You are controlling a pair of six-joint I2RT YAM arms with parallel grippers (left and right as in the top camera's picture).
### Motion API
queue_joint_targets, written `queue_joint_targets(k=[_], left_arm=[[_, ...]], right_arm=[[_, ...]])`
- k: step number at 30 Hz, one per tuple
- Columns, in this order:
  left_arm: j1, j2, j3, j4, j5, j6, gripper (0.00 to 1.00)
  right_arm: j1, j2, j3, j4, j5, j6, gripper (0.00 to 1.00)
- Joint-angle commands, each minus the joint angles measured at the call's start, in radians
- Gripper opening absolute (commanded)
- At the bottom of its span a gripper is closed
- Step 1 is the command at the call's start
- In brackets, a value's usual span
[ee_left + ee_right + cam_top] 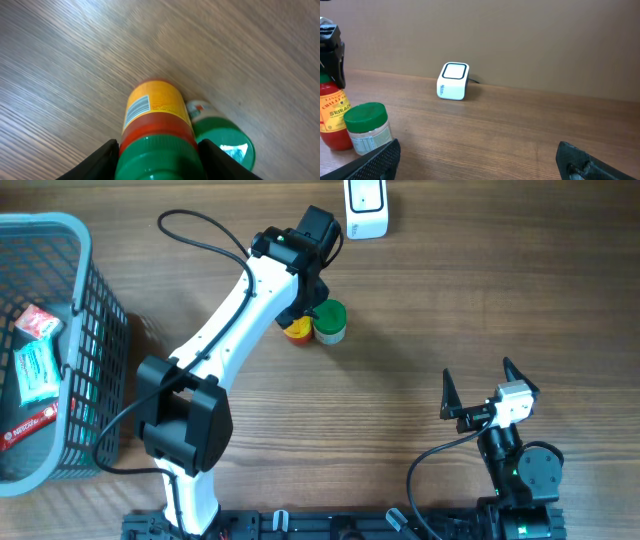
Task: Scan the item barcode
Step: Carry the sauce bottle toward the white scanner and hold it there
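Note:
The item is a sriracha sauce bottle (pixel 297 331) with a green cap, red body and yellow label, upright on the wooden table. My left gripper (pixel 303 312) comes down on it from above. In the left wrist view both fingers press the sides of the cap, so my left gripper (pixel 159 156) is shut on the bottle (pixel 152 107). Its barcode (pixel 137 111) faces up and left in that view. The white scanner (pixel 366 208) sits at the table's far edge, also seen in the right wrist view as the scanner (pixel 453 81). My right gripper (pixel 483 387) stands open near the front right, holding nothing.
A green-lidded jar (pixel 330 321) stands touching the bottle's right side. A grey basket (pixel 85 300) with several packets fills the left edge. In the right wrist view bottle (pixel 332 117) and jar (pixel 367 127) are far left.

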Motion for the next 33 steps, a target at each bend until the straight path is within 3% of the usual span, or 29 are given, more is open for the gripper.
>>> queue_joint_targets(k=[1,11,22,27,33], left_arm=[[0.04,-0.026,0.025,0.004,-0.091,0.014,0.49],[0.042,-0.04,0.117,0.002,-0.023,0.021,0.49],[0.001,-0.087,0.402,-0.027,-0.032,0.126,0.49],[-0.058,-0.082,0.414,-0.015,0.0,0.127,0.49],[-0.15,-0.035,0.413,0.006,-0.003,0.237,0.49]], right_arm=[[0.003,-0.005,-0.001,0.005,0.017,-0.017,1.0],[0.003,-0.005,-0.001,0.005,0.017,-0.018,1.0],[0.003,-0.005,-0.001,0.005,0.017,-0.018,1.0],[0.003,-0.005,-0.001,0.005,0.017,-0.018,1.0],[0.003,-0.005,-0.001,0.005,0.017,-0.018,1.0]])
